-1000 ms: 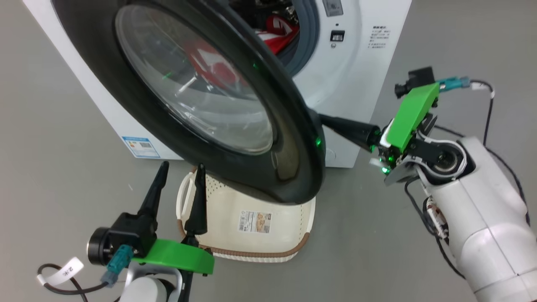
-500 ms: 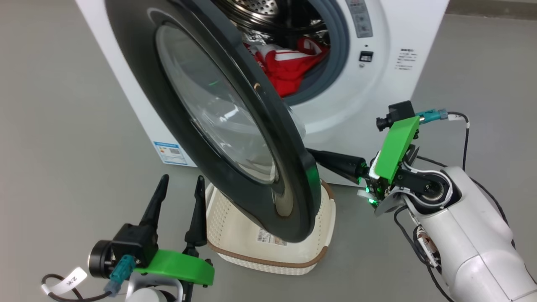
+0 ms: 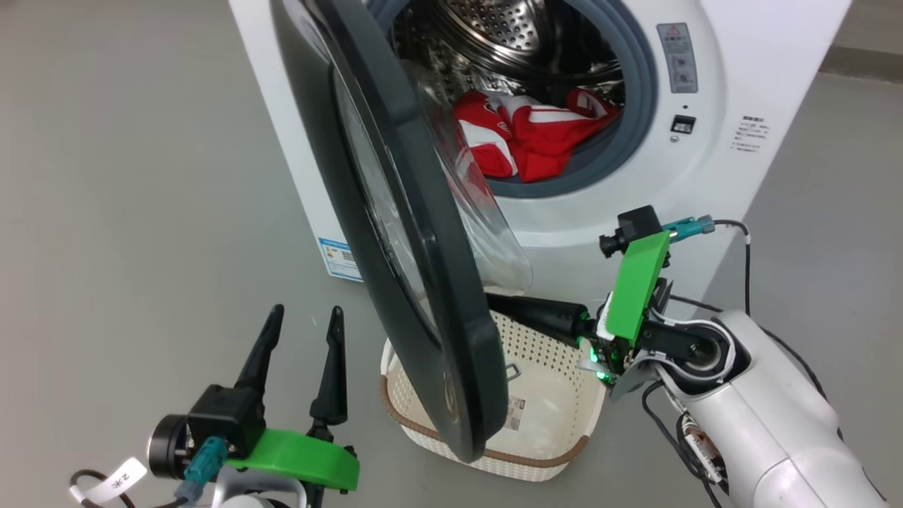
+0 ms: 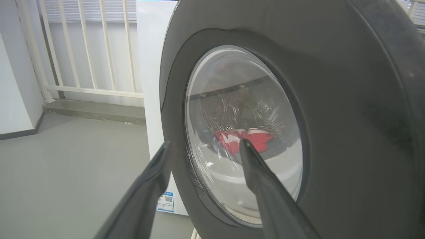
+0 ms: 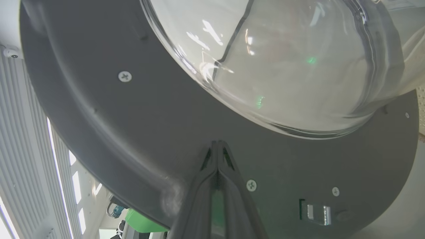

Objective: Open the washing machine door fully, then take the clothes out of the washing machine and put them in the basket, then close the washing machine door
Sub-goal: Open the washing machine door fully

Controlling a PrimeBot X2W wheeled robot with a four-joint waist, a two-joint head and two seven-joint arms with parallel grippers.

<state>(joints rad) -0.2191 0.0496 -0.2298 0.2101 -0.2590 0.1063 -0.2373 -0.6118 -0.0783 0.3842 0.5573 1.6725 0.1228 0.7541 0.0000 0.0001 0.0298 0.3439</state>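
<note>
The washing machine [image 3: 712, 176] stands ahead with its steel drum exposed. Red and white clothes [image 3: 536, 134] lie at the drum's front. The washing machine door [image 3: 423, 282] stands swung out, nearly edge-on to the head view, with its glass bowl facing the drum. My right gripper [image 3: 504, 305] is shut, and its tips press the door's dark inner face [image 5: 149, 132] below the glass bowl [image 5: 282, 59]. Lower left, my left gripper [image 3: 307, 314] stands open and empty, facing the door's outer side [image 4: 332, 99]. The basket [image 3: 564, 451] sits on the floor under the door.
Grey floor lies to the left of the machine. A small blue label [image 3: 338, 257] is on the machine's lower front. A white railing [image 4: 83, 49] and a wall stand behind, in the left wrist view. The door's metal latch [image 5: 317, 214] shows near my right fingers.
The door has swung further out from the drum with my shut right gripper against its inner face. The head camera has shifted, showing more of the drum and basket. My left gripper stays open.
</note>
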